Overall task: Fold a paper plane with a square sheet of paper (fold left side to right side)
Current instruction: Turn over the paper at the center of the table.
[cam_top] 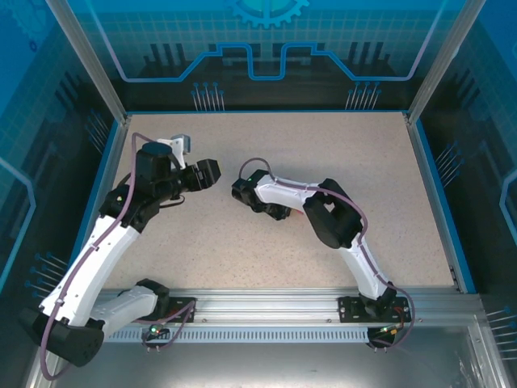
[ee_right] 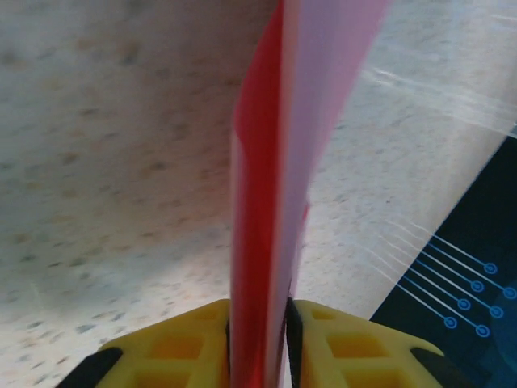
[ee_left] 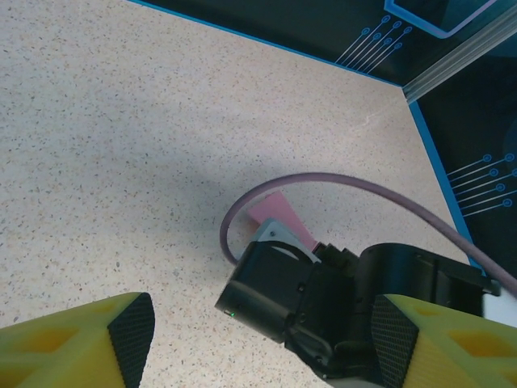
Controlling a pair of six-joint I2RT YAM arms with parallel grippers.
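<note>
Right end effector [ee_right: 258, 319] seemingly pinching paper plane [ee_right: 271, 162] edge, left end effector [ee_left: 264, 327] spread wide over table [ee_left: 121, 121]

The tabletop [cam_top: 339, 153] looks like a matt, finely speckled beige laminate, and the rail [cam_top: 266, 301] along the lower part of the top view is bare, ribbed silvery metal. The paper plane [ee_right: 275, 162], at the centre of the right wrist view, is thin smooth paper, deep red on one face and pale pink with a slight sheen on the other, while the right gripper's [ee_right: 258, 315] jaws below it are matt yellow plastic. The left arm [cam_top: 105, 242] and right arm [cam_top: 355, 250] wear smooth white and black plastic shells, and the cable [ee_left: 363, 182] has a smooth mauve rubbery sheath.
</note>
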